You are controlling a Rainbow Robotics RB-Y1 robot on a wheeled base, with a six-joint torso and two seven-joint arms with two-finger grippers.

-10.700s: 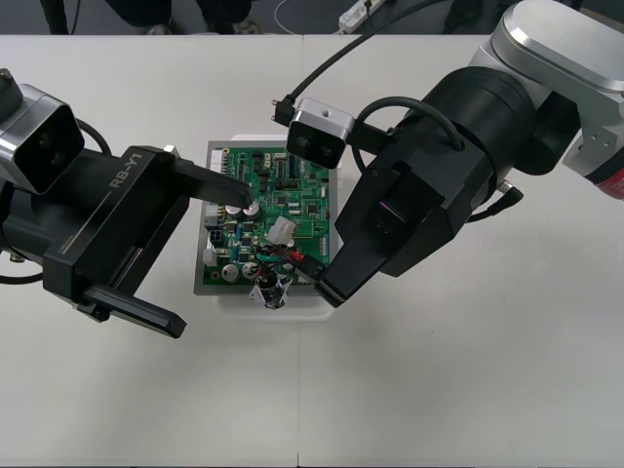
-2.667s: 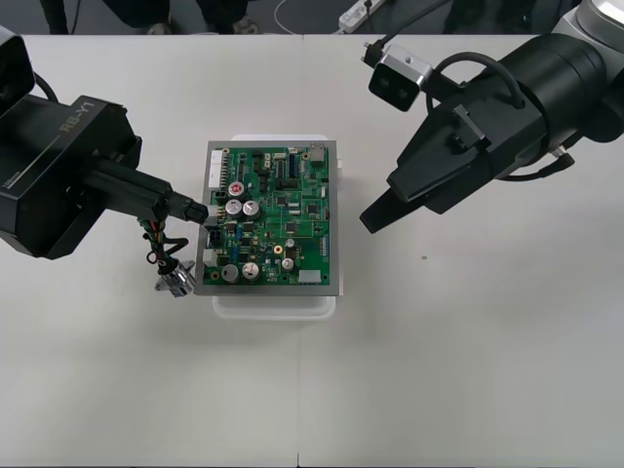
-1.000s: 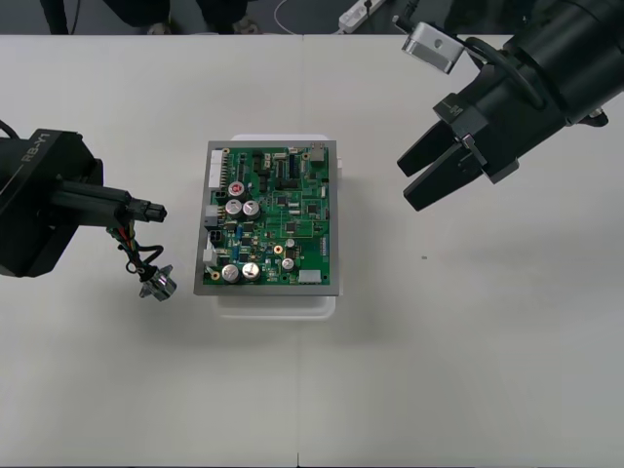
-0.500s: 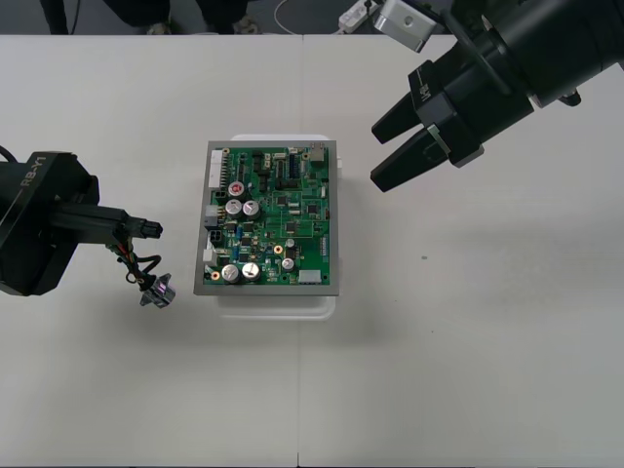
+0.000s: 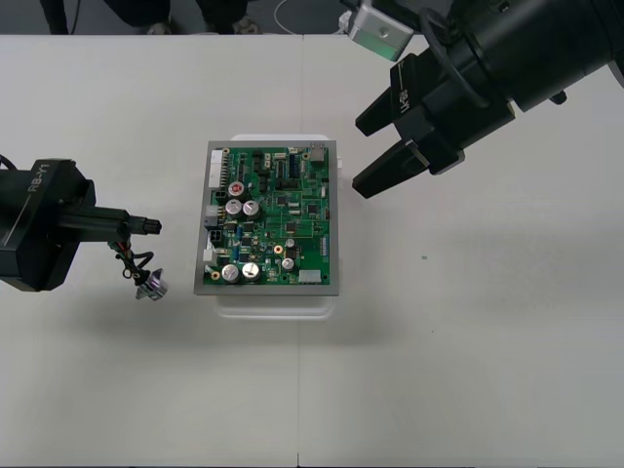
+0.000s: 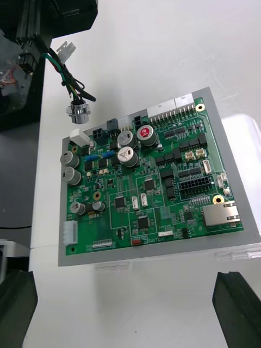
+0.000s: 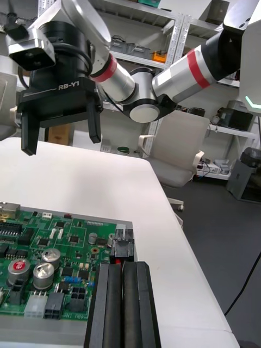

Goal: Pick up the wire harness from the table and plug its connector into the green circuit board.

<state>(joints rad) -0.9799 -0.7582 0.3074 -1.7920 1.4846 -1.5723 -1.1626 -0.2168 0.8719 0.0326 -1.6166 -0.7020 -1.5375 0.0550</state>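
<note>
Now note: your left gripper (image 5: 136, 225) has backed off from the green circuit board (image 5: 270, 216). Its fingers stay pinched narrow on the black plug (image 5: 149, 226), which pokes just past the fingertips, apart from the board's near edge. The wires (image 5: 132, 258) and metal socket (image 5: 149, 286) dangle below the fingers. The right gripper (image 5: 358, 156) has swung in with its fingers wide and holding nothing, tips near the board's far corner. Judgement: plug unseated, insertion yet to do. You cannot tell which spot on the board it fits. In the left wrist view the fingers hide the wires.
</note>
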